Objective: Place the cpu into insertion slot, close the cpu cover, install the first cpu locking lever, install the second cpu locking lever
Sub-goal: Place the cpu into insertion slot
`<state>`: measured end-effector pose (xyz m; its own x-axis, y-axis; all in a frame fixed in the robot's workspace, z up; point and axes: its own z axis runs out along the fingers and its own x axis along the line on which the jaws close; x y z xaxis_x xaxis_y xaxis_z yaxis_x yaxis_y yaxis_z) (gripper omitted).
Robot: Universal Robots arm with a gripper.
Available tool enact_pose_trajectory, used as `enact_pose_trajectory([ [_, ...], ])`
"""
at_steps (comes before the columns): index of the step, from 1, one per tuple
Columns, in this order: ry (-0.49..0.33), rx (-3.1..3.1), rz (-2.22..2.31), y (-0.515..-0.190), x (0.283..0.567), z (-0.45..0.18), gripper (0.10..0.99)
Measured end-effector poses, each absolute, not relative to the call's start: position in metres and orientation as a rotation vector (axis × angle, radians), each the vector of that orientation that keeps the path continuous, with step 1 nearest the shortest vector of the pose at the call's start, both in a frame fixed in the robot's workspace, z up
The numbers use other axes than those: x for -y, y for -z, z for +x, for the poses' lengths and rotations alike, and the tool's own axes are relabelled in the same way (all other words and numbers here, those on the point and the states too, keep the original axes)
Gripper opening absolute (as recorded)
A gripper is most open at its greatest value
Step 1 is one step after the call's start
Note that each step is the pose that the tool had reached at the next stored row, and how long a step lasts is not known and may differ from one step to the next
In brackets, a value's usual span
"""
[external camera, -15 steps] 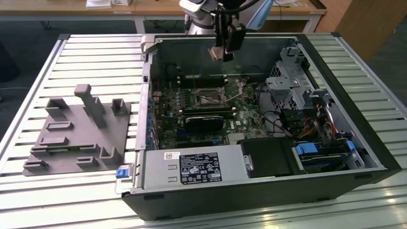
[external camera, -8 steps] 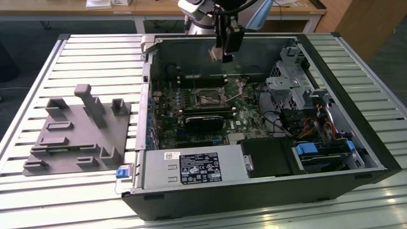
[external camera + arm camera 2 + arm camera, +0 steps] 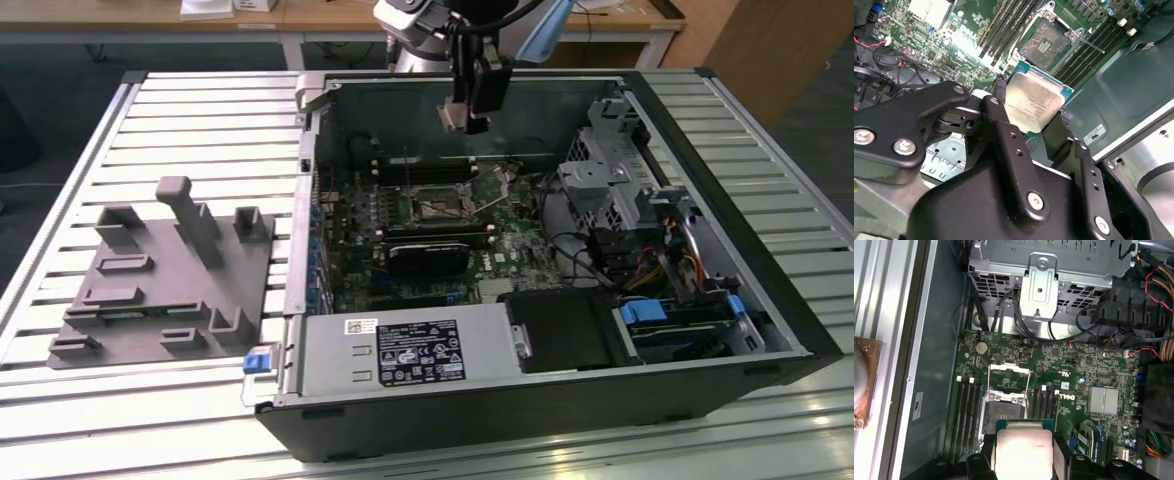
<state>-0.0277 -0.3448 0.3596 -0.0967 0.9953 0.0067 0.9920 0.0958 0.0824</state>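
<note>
— Exterior view first: any writing?
— A black-and-white printed label sits on the silver power-supply box, inside the open black computer case lying on the slatted aluminium desk. Well above the square, black-rimmed insertion slot, the black gripper holds the small, flat, silvery-faced cpu.
— Second wrist view?
— The jaws pinch two opposite edges of the cpu. Its square metal face carries faint print and is turned to the camera, away from the board. The insertion slot lies apart from it.
— First wrist view?
— The insertion slot shows its dark centre bare. The thin silvery cpu cover stands swung open at the slot's edge toward the grey metal drive cage. The cpu hangs near the slot, not in it.
</note>
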Motion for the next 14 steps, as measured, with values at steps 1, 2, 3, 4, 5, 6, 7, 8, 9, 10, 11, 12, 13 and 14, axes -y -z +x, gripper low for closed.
enact_pose_trajectory([
  [1,-0.1,-2.287,2.076,-0.359,0.3448,-0.0277,0.541],
  [2,-0.099,-2.286,2.076,-0.3584,0.3448,-0.0277,0.541],
  [3,-0.098,-2.286,2.076,-0.3578,0.3448,-0.0277,0.541],
  [4,-0.097,-2.285,2.076,-0.3573,0.3448,-0.0277,0.541],
  [5,-0.095,-2.284,2.076,-0.3567,0.3448,-0.0277,0.541],
  [6,-0.095,-2.284,2.075,-0.3562,0.3448,-0.0277,0.541],
  [7,-0.093,-2.283,2.075,-0.3557,0.3448,-0.0277,0.541],
  [8,-0.092,-2.282,2.075,-0.3553,0.3448,-0.0277,0.541],
  [9,-0.091,-2.282,2.074,-0.3548,0.3448,-0.0277,0.541],
  [10,-0.089,-2.281,2.074,-0.3544,0.3448,-0.0277,0.541],
  [11,-0.088,-2.28,2.074,-0.3539,0.3448,-0.0277,0.541],
  [12,-0.086,-2.279,2.074,-0.3534,0.3448,-0.0277,0.541],
  [13,-0.085,-2.278,2.074,-0.3528,0.3448,-0.0277,0.541],
  [14,-0.083,-2.277,2.074,-0.3523,0.3448,-0.0277,0.541],
])
